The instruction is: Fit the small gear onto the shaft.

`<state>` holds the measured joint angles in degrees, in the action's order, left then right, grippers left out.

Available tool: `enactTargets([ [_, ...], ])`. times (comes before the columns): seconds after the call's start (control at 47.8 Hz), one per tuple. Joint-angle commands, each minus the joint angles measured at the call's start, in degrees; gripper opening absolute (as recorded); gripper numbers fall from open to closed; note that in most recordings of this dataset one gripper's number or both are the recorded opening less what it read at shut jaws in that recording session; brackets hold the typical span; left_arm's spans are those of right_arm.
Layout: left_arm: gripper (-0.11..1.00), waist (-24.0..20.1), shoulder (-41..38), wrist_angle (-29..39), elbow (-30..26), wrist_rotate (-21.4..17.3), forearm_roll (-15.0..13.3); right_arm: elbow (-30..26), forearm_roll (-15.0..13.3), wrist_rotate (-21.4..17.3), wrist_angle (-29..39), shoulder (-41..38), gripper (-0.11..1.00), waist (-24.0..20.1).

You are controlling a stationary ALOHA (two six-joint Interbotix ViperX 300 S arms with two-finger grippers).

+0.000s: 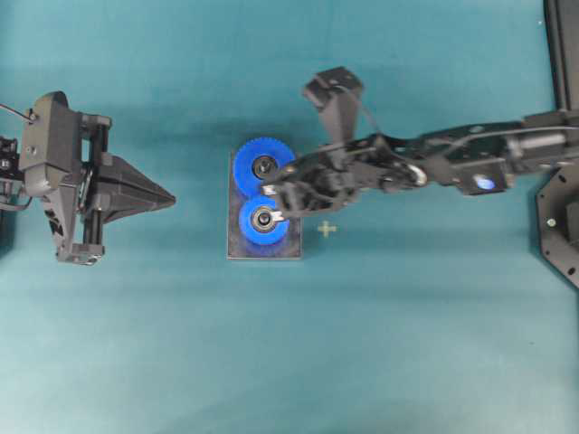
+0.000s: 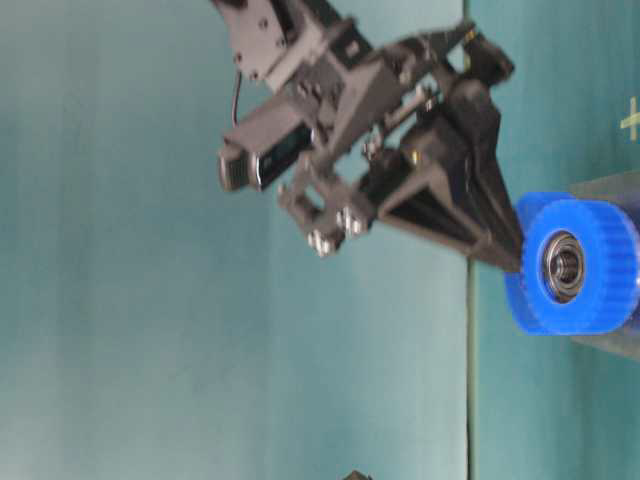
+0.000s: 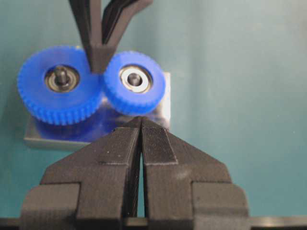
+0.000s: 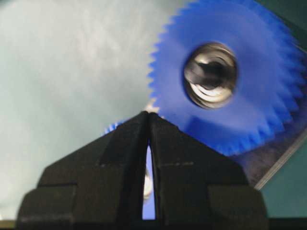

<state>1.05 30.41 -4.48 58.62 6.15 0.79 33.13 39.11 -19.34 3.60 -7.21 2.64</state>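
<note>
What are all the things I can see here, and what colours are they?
small gear: one, bright blue with a silver-and-black hub, on the near end of the plate, next to the larger gear.
larger gear: one, bright blue, peg showing in its hub, on the far end of the plate.
plate: one, grey metal, under both gears on the table.
table: one, teal.
cross mark: one, pale, on the table right of the plate.
left gripper: one, black, shut, empty, apart from the gears.
right gripper: one, black, tips nearly together, at the spot where the two gears meet.
</note>
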Motion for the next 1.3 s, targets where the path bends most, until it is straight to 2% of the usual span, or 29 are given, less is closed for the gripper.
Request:
enactTargets([
  [0.0,0.00,0.09,0.53,-0.26,-1.23,0.09,0.18,-0.88,0.00,-0.35,5.63,-1.14,0.11,-2.55],
  [0.188,0.00,0.09,1.05,-0.26,-0.97,0.09,0.09,-0.97,0.00,-0.44,7.73,-1.58,0.11,-4.48],
  [0.419,0.00,0.09,1.14,-0.26,-0.88,0.09,0.09,1.14,-0.53,-0.09,5.89,-2.20,0.11,-0.44],
  [0.544,0.00,0.09,1.23,-0.26,-0.97,0.09,0.18,1.23,-2.20,-0.09,6.94,-2.20,0.11,0.53],
  [0.753,0.00,0.09,1.76,-0.26,-0.79,0.18,0.09,1.67,-2.64,0.18,15.29,0.35,0.10,-2.55],
  [1.005,0.00,0.09,1.85,-0.26,-0.79,0.18,0.09,3.60,-2.37,-0.44,17.49,6.42,0.09,-5.10],
  [1.151,0.00,0.09,2.02,-0.26,-0.70,0.18,0.18,4.75,-2.46,-0.35,16.88,9.23,0.09,-3.60],
  [1.277,0.00,-0.18,2.11,-0.26,-0.79,0.18,0.09,5.36,-2.72,-0.18,12.48,9.23,0.09,-1.23],
])
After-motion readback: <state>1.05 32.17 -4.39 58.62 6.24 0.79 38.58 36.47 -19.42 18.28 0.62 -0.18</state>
